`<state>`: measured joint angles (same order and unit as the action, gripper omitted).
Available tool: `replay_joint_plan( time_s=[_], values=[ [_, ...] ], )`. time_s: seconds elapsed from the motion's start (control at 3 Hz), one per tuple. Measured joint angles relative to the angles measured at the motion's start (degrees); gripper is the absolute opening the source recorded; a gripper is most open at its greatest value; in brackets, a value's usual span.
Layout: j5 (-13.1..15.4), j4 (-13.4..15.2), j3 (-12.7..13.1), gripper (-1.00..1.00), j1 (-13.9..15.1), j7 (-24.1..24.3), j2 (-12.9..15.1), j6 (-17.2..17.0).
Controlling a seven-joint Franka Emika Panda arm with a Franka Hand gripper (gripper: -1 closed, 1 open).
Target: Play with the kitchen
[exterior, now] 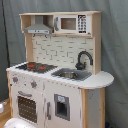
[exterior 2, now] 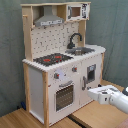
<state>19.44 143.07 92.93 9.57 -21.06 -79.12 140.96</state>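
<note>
The kitchen [exterior: 55,85] is a tall white and pale-wood toy unit that shows in both exterior views. On its counter are a black hob with red rings [exterior 2: 52,59], a sink [exterior 2: 83,50] and a black faucet [exterior 2: 74,40]. Above hang a grey hood [exterior 2: 48,20] and a small microwave [exterior 2: 77,11]. The oven door [exterior 2: 64,95] is shut. In the second exterior view my gripper [exterior 2: 91,92] on its white arm [exterior 2: 114,98] hovers low, just in front of the lower cupboard door [exterior 2: 91,75] at the kitchen's front right. A white part of the arm [exterior: 17,123] shows at the first exterior view's bottom left.
A grey curtain [exterior 2: 10,50] hangs behind the kitchen. The unit stands on wooden boards [exterior 2: 30,120]. A rounded counter extension [exterior: 102,79] sticks out at the first exterior view's right.
</note>
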Motion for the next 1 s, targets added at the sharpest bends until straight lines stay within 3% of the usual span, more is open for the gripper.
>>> replay_joint_plan(
  time_s=[0.33, 1.0],
  values=[
    [0.06, 0.87, -3.48, 1.00, -2.27, -4.02, -0.10, -0.09],
    [0.05, 0.96, -7.33, 1.00, -1.75, -15.24, 0.13, 2.42]
  ],
)
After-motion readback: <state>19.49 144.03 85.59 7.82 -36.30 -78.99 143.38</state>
